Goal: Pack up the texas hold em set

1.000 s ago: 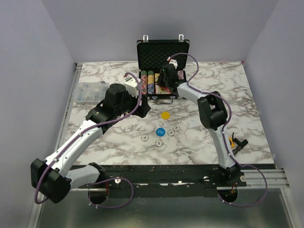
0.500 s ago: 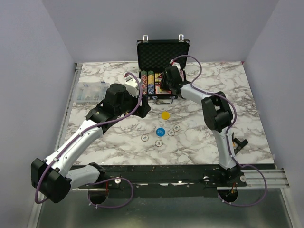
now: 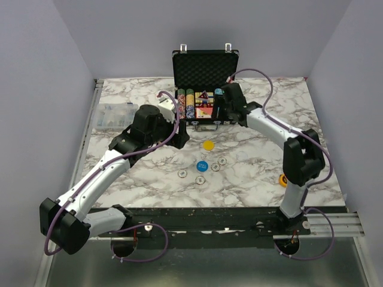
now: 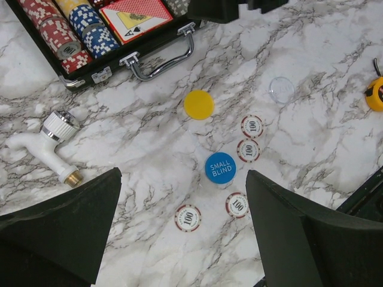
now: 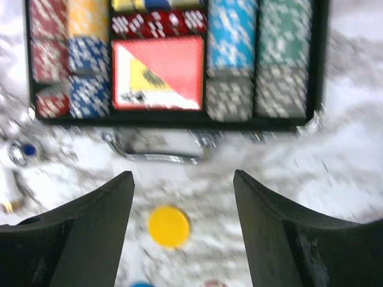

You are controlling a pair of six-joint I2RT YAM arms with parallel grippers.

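The left arm stretches forward from its base, and the left gripper tilts slightly down with its jaws spread wide. The right arm bends sharply at the elbow, forearm reaching leftward. The right gripper tilts down, fingers well apart.

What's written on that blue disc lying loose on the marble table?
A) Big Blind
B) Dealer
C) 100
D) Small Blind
D: in the left wrist view the blue disc reads SMALL BLIND in white letters, while the red-and-white chips around it carry the 100.
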